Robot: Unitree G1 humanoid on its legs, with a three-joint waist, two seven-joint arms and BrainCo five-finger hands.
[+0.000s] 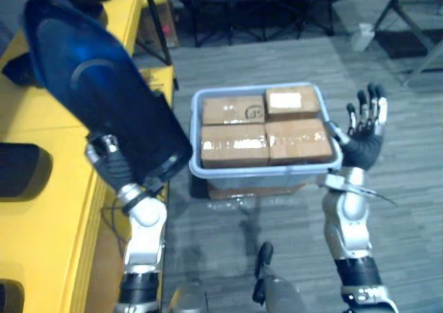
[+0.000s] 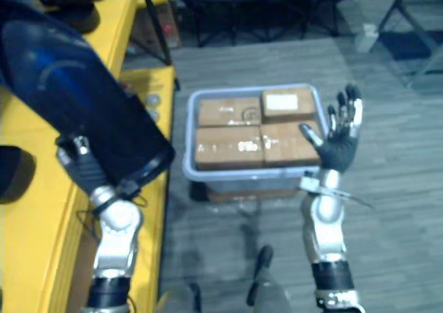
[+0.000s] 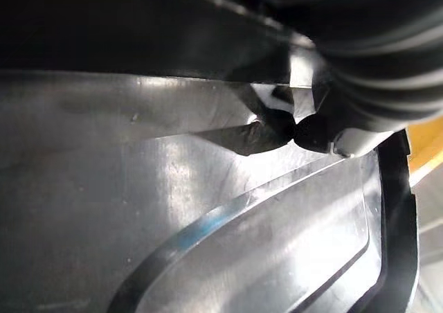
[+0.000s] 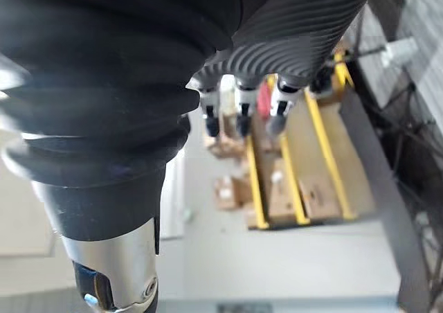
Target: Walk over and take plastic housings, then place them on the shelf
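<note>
Well — dark housing (image 1: 104, 91) against left hand (image 1: 112, 161), by yellow shelf (image 1: 41, 209).

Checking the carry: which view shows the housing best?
Left eye view: the whole plastic housing shows, by the yellow shelf. Right eye view crops its end; left wrist view shows its glossy surface close.

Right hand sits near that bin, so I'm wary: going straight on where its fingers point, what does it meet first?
Nothing near: the open right hand points beside the bin; far yellow racks lie ahead, depth unclear.
</note>
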